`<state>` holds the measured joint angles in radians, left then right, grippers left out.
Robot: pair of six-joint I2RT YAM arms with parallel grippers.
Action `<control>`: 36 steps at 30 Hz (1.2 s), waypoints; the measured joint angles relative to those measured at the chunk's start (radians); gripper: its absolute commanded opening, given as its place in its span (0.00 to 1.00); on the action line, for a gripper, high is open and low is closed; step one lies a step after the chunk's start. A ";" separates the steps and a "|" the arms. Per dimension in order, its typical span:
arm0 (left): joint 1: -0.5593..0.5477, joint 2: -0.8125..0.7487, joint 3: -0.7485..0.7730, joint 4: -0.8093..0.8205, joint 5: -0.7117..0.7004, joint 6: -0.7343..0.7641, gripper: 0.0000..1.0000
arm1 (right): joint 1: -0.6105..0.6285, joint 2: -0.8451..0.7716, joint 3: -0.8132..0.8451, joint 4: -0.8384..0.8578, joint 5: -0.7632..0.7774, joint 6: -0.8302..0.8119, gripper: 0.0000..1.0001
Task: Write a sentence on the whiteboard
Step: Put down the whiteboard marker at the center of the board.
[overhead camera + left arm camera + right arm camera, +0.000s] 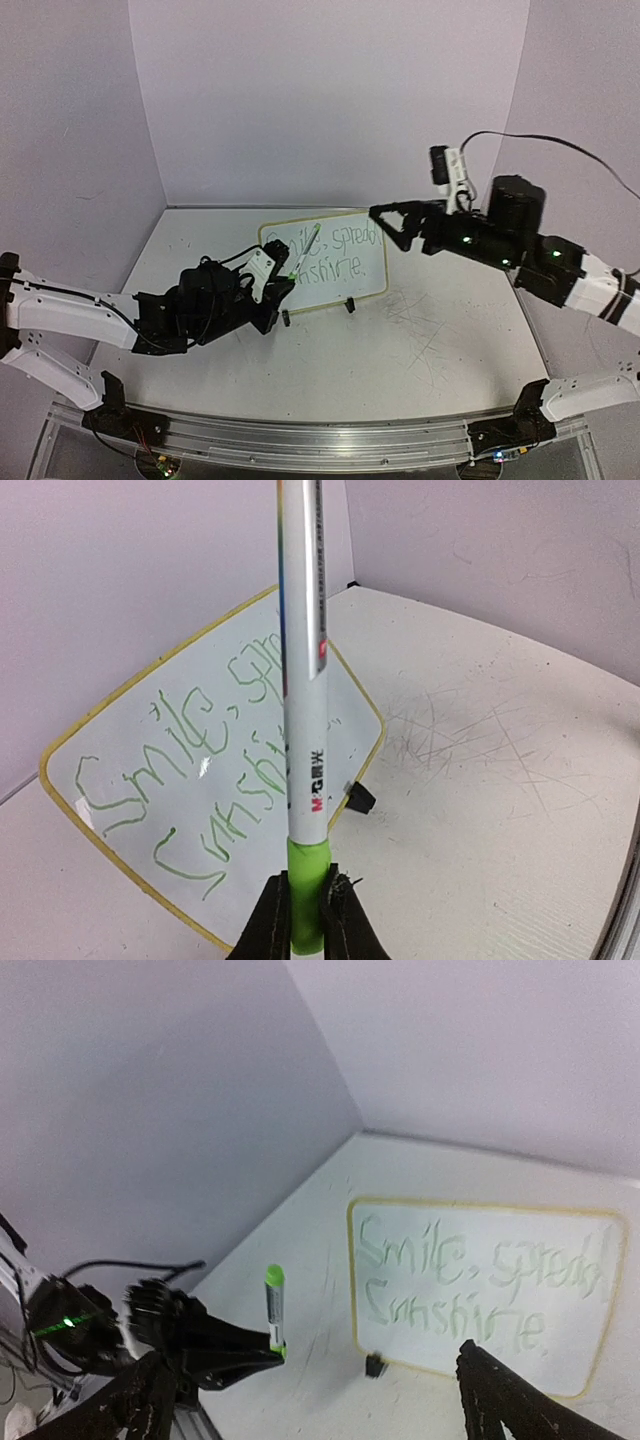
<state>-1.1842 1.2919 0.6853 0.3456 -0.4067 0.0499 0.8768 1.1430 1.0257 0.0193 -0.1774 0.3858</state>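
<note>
The whiteboard stands tilted near the back of the table, with the sentence on it in thin green writing, two lines beginning "Smile, spread". My left gripper is shut on the green lower end of a white marker, which points up in front of the board and hides part of the writing. In the right wrist view the marker has a green cap on top, left of the board. My right gripper hangs open above the board's right end, holding nothing.
The board rests on two small black feet. The table surface is white and scratched to the right of the board. Lilac walls close the back and both sides. A metal rail runs along the near edge.
</note>
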 measured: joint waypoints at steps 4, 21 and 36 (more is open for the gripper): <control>0.021 0.000 -0.016 -0.044 0.024 -0.116 0.00 | -0.004 -0.217 -0.030 0.013 0.149 -0.098 0.98; -0.023 0.752 0.594 -0.366 0.527 -0.261 0.00 | -0.004 -0.219 -0.073 -0.046 0.417 -0.230 0.98; -0.073 0.878 0.764 -0.551 0.391 -0.277 0.37 | -0.004 -0.281 -0.096 -0.061 0.454 -0.228 0.98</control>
<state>-1.2568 2.1699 1.4490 -0.2058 -0.0160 -0.2273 0.8730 0.8621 0.9293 -0.0420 0.2763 0.1574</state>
